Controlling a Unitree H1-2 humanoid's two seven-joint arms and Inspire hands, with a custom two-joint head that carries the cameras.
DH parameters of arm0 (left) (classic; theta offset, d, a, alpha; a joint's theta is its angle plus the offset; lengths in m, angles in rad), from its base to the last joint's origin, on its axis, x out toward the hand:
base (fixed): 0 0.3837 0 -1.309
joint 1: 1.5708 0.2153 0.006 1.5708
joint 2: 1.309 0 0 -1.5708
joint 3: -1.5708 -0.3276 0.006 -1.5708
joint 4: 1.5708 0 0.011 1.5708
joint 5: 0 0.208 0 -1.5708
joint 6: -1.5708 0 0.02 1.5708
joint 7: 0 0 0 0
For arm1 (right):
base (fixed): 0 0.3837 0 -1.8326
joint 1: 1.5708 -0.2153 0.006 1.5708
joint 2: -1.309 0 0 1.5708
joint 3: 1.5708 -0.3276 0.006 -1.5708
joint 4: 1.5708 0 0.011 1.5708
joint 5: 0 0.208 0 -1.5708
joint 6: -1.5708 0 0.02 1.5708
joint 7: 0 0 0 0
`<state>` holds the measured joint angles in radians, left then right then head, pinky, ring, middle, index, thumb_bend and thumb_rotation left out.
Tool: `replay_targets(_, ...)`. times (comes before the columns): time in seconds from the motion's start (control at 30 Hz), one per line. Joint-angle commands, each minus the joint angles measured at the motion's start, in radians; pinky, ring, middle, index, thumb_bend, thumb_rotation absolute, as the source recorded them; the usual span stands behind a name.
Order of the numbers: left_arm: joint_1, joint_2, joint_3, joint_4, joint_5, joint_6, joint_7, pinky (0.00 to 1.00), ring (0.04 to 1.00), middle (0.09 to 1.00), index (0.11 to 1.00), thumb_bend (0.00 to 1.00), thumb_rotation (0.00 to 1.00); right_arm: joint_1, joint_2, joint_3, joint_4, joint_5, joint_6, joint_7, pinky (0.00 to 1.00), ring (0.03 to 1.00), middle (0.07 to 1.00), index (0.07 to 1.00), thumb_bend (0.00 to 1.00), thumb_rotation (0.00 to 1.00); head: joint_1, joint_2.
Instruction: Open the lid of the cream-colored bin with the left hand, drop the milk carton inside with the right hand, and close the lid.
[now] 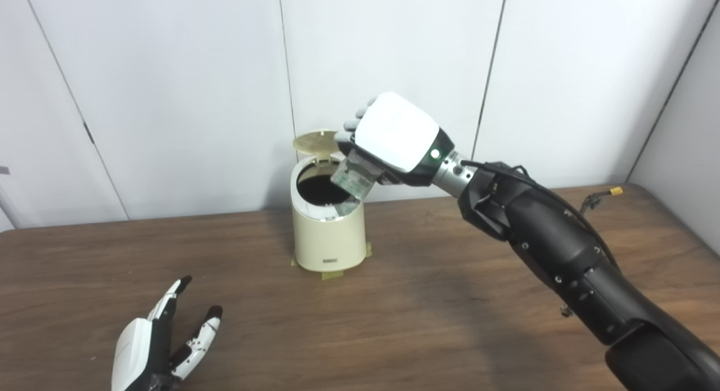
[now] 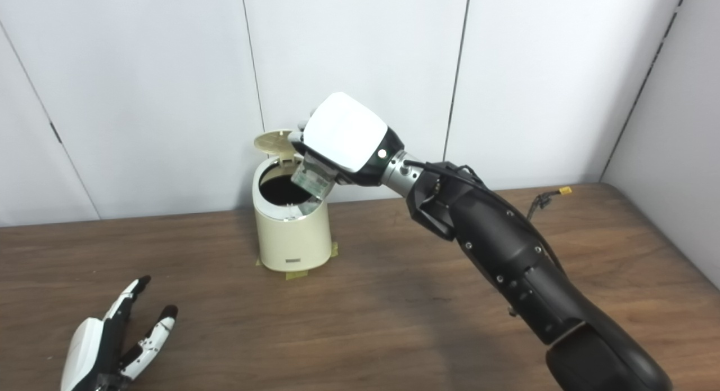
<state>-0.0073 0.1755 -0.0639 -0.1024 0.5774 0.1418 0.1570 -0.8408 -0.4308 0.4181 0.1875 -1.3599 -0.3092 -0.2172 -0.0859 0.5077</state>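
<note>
The cream-colored bin stands at the back of the table with its round lid tipped up behind the dark opening. My right hand is shut on the milk carton and holds it tilted just above the bin's right rim. The carton's lower end hangs over the opening. The same shows in the right eye view: bin, carton, right hand. My left hand is open and empty, resting low at the front left of the table, far from the bin.
Strips of tape hold the bin's base to the wooden table. A yellow cable connector hangs in the air by my right arm. White wall panels stand close behind the bin.
</note>
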Motion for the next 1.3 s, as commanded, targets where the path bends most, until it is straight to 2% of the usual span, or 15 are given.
replay_targets(0.0, -0.006, -0.015, -0.015, 0.028, 0.018, -0.014, 0.026, 0.88, 0.914, 0.915, 0.905, 0.51, 0.70, -0.081, -0.006, -0.011, -0.005, 0.026, 0.007, -0.068, 0.28, 0.390, 0.447, 0.514, 0.52, 0.00, 0.005, -0.002)
replay_targets(0.2, -0.002, -0.022, -0.021, 0.017, 0.029, 0.001, 0.019, 0.88, 0.918, 0.917, 0.908, 0.51, 0.70, -0.080, -0.003, 0.007, 0.003, 0.027, 0.016, -0.063, 0.26, 0.391, 0.444, 0.511, 0.52, 0.00, 0.010, -0.003)
replay_targets(0.6, -0.003, -0.025, -0.024, 0.019, 0.040, 0.008, 0.025, 0.88, 0.921, 0.919, 0.910, 0.50, 0.70, -0.098, -0.002, 0.033, 0.061, 0.023, 0.018, -0.149, 0.20, 0.394, 0.452, 0.501, 0.52, 0.00, 0.018, -0.009)
replay_targets(1.03, -0.003, -0.022, -0.033, 0.015, 0.049, 0.022, 0.022, 0.89, 0.925, 0.925, 0.916, 0.50, 0.70, -0.111, 0.007, 0.043, 0.088, 0.014, 0.033, -0.199, 0.22, 0.406, 0.467, 0.497, 0.52, 0.00, 0.018, -0.013)
replay_targets(1.27, 0.000, -0.024, -0.033, 0.011, 0.050, 0.026, 0.016, 0.89, 0.927, 0.926, 0.918, 0.51, 0.70, -0.112, 0.020, 0.039, 0.114, 0.024, 0.036, -0.240, 0.20, 0.402, 0.461, 0.499, 0.52, 0.00, 0.019, -0.012)
